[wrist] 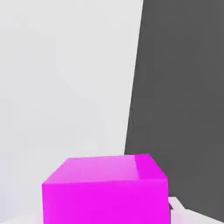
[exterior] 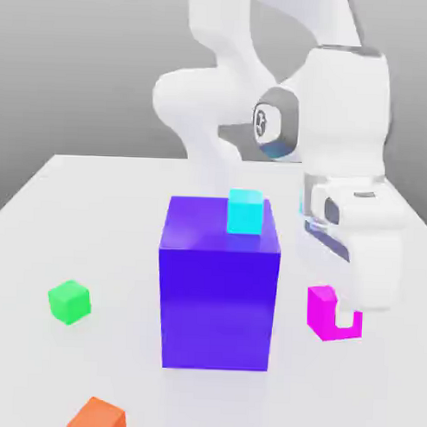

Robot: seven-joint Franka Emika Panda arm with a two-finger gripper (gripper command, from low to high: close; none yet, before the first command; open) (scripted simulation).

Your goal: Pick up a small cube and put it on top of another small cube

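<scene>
Fingers point(exterior: 345, 318): gripping magenta cube point(exterior: 322, 312)
Risk: cube clips big blue block point(exterior: 216, 304) if carried too low

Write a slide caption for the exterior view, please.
Gripper closed on the magenta cube, beside the large blue block.

This is a simulated robotics test scene, closer to a bare lab mock-up than to any lived-in room. A white robot arm point(exterior: 350, 118) stands at the far side of a plain pale tabletop point(exterior: 113, 222), against a smooth grey backdrop point(exterior: 100, 83). Simple, flat-coloured shapes are set out in front of it: a big blue-purple block point(exterior: 217, 304) and small cubes in cyan point(exterior: 245, 212), green point(exterior: 70, 302), orange point(exterior: 99, 416) and magenta point(exterior: 321, 314).
</scene>
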